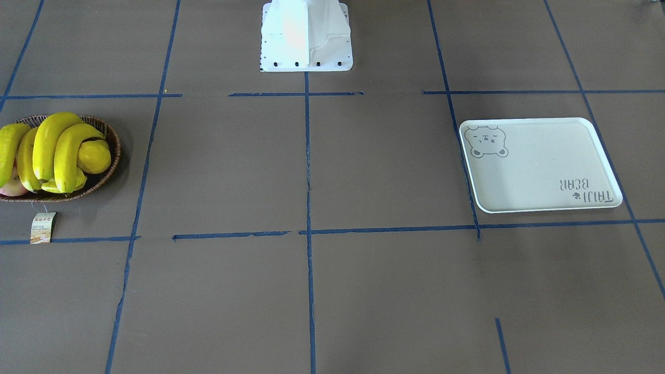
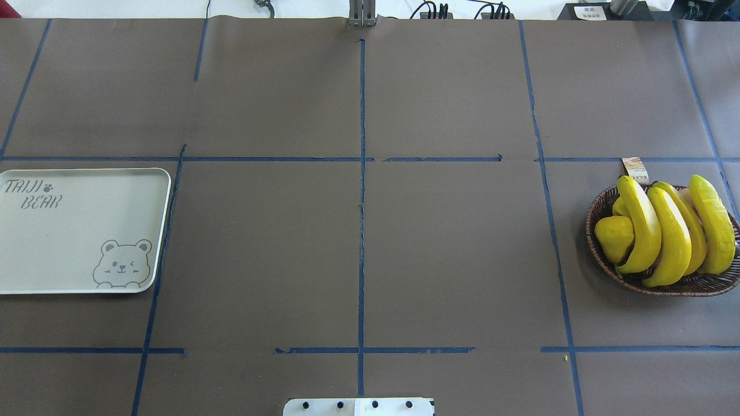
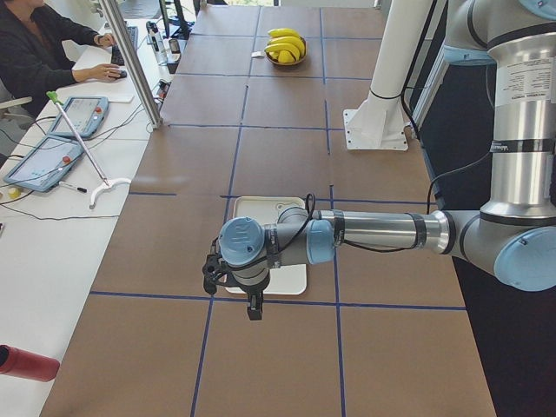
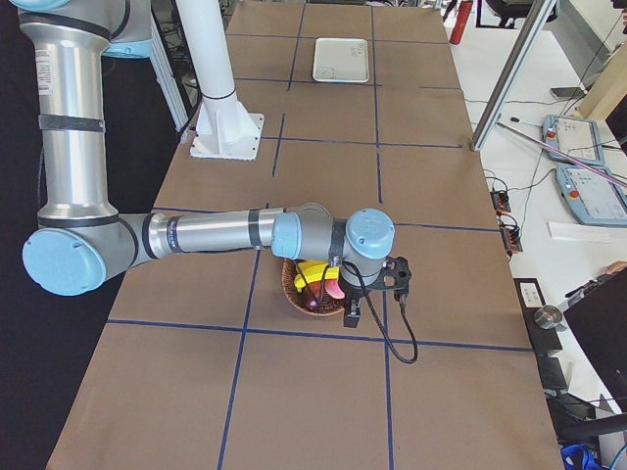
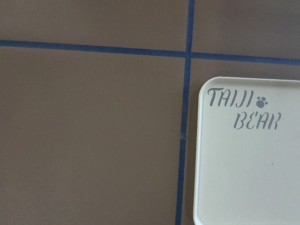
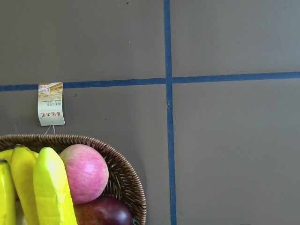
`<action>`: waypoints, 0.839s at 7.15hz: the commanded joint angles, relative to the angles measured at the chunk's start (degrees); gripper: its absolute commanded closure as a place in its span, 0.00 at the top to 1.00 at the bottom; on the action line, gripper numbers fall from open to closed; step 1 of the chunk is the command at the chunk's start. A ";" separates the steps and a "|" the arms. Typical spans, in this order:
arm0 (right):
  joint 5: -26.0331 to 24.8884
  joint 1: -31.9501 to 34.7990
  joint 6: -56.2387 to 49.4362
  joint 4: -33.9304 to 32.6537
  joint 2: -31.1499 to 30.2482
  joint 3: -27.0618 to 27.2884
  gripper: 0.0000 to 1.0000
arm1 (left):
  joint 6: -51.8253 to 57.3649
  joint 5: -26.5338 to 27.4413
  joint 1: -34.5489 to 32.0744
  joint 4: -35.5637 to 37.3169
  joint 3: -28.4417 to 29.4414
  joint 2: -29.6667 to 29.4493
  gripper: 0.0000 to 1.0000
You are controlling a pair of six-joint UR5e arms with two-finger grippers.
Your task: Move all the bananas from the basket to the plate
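Front-facing view: four bananas (image 1: 52,150) lie side by side in the wicker basket (image 1: 115,150) at the view's left edge; a rounder yellow fruit (image 1: 94,156) touches them and a pink apple (image 1: 11,188) is partly hidden beneath; the basket's paper tag (image 1: 42,227) lies on the counter (image 1: 384,171) just beside the rim, its print too small to read; well apart, across the blue tape (image 1: 307,171) grid, sits the cream plate (image 1: 540,171) with a grey bear face in one corner and "TAIJI BEAR" with a paw mark, upside down from here; the white robot base (image 1: 306,36) stands at the top

Overhead view: plate at the left, basket at the right, the lettering upright and plainly legible

Exterior left view: the near arm reaches over the plate and hides part of it, the left gripper (image 3: 254,309) pointing down above its near edge; whether the fingers are apart or together I cannot tell; a person (image 3: 35,48) sits at a side desk with two pendants (image 3: 80,115)

Exterior right view: the right gripper (image 4: 351,315) hangs over the basket, the wrist covering much of it; the state of its fingers cannot be told either

Left wrist view: one plate corner with "TAIJI BEAR", a tape crossing just beside it

Right wrist view: basket rim, banana ends, the apple, a dark purple fruit (image 6: 105,213) — and the tag, whose red characters I cannot make out
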 commanded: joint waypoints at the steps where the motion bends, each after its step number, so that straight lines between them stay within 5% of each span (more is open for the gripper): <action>1: 0.27 0.00 0.23 -0.27 0.23 0.13 1.00 | 0.57 0.03 0.00 -0.17 0.20 0.08 1.00; 6: 0.45 0.00 0.32 -0.01 0.05 0.13 1.00 | 0.04 -0.06 0.00 -0.17 0.20 -0.01 1.00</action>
